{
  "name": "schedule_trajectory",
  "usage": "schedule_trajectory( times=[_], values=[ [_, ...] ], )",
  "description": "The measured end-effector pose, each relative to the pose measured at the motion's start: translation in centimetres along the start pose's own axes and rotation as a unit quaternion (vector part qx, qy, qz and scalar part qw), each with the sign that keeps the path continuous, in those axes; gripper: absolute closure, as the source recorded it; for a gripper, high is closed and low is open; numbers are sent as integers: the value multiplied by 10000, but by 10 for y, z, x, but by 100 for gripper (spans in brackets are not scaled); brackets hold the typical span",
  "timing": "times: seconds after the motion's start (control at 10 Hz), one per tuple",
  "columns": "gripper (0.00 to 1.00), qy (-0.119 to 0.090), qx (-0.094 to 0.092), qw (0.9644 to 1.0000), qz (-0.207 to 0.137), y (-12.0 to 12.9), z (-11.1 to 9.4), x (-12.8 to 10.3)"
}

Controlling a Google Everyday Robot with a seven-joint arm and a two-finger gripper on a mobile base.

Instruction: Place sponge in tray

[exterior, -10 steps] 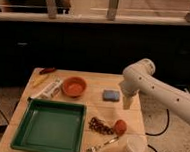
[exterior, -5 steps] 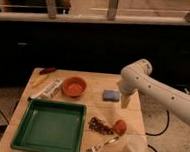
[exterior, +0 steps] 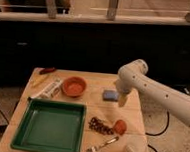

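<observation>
The light-blue sponge [exterior: 110,95] lies flat on the wooden table, right of centre. My gripper [exterior: 121,102] hangs at the end of the white arm, pointing down just right of the sponge and well above the table. It is open and nothing is held between the fingers. The green tray [exterior: 18,134] sits at the front left of the table, well left of and nearer than the sponge, with nothing in it.
An orange bowl [exterior: 74,86] stands left of the sponge, with a white packet [exterior: 47,89] and a yellow item [exterior: 40,80] to the left of it. Nearer are a brown cluster [exterior: 98,125], a red-orange ball [exterior: 119,126], a fork [exterior: 102,144] and a white cup [exterior: 136,148].
The arm has shifted left and slightly down, bringing the gripper closer to the sponge. Nothing on the table has moved.
</observation>
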Motion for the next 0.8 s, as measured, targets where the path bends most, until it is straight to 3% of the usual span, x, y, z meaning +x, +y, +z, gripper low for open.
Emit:
schedule_trajectory(
  times=[0.8],
  values=[
    [20, -149, -100, 9998, -11, -17, 30, -2]
  ],
)
